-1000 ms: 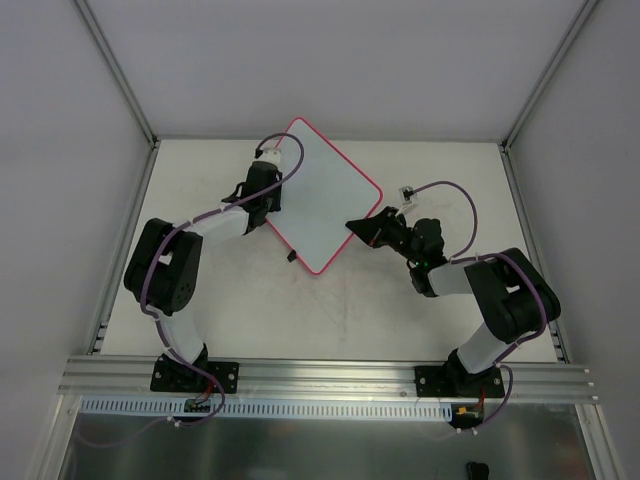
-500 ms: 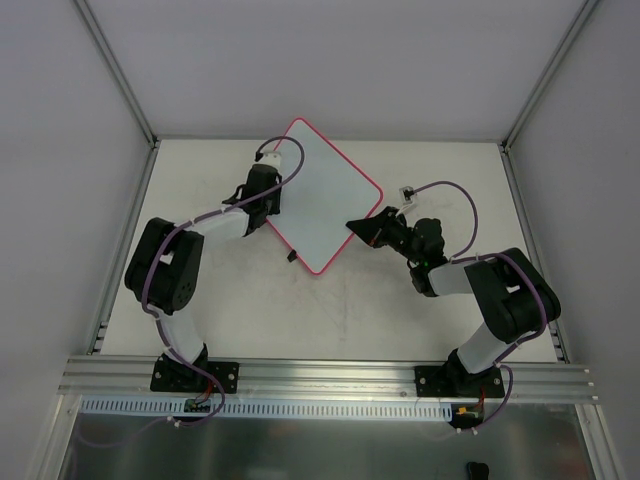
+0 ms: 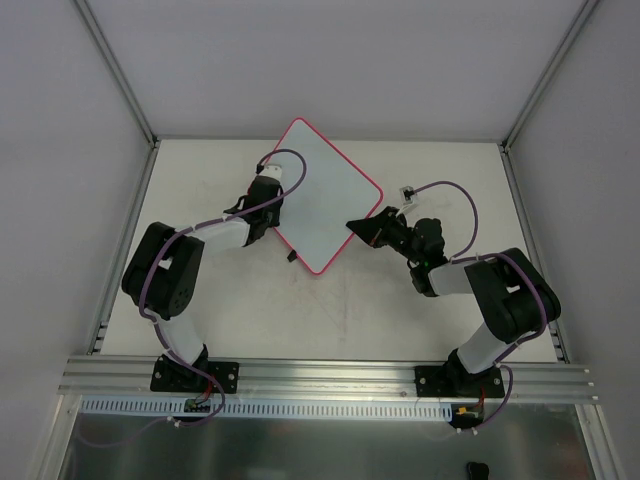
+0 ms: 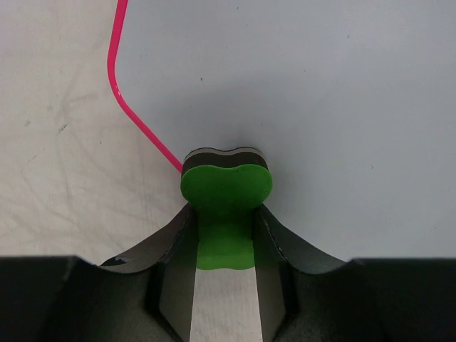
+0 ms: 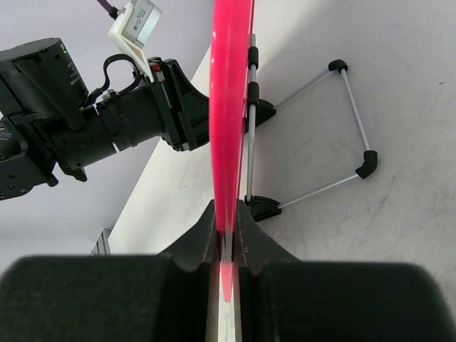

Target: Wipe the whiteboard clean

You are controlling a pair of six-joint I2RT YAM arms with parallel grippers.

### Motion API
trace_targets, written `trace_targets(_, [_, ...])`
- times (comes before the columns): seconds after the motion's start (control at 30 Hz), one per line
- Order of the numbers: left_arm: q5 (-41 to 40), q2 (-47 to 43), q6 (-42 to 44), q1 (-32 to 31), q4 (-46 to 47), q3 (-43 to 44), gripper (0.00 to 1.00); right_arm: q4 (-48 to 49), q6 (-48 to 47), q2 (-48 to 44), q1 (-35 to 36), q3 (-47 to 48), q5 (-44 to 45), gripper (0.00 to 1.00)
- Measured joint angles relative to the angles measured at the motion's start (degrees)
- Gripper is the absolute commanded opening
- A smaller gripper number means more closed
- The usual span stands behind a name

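One whiteboard (image 3: 325,200) lies far-centre on the counter (image 3: 350,310), between two arms. The left tool (image 4: 224,221) is clamped on one green eraser (image 4: 226,187) at the board's face. The right tool (image 5: 226,239) pinches the board's pink edge.

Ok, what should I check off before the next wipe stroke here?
1. Grip: green bone-shaped eraser clamped in left claw: ok.
2. Position: eraser's tip over the white pink-framed whiteboard, just inside its frame: ok.
3. Contact: eraser pressed flat against the board: cannot tell.
4. Bracing: right claw shut on the board's edge: ok.
5. Marks: none visible on the board; under the left arm, cannot tell.
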Motion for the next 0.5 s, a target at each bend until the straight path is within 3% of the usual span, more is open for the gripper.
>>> trace_targets(0.13, [0.66, -0.79, -0.28, -0.07, -0.76, 0.0, 0.0, -0.02, 0.02, 0.0, 0.0, 0.0, 0.0, 0.0])
trace_targets(0.27, [6.34, -4.26, -2.82, 1.22, -3.89, 0.44, 0.0, -0.04, 0.07, 0.0, 0.0, 0.0, -0.04, 0.0])
trace_targets(0.5, [13.86, -15.63, -6.6, 10.23, -6.23, -1.46, 0.0, -0.02, 0.04, 0.0, 0.0, -0.02, -0.04, 0.0])
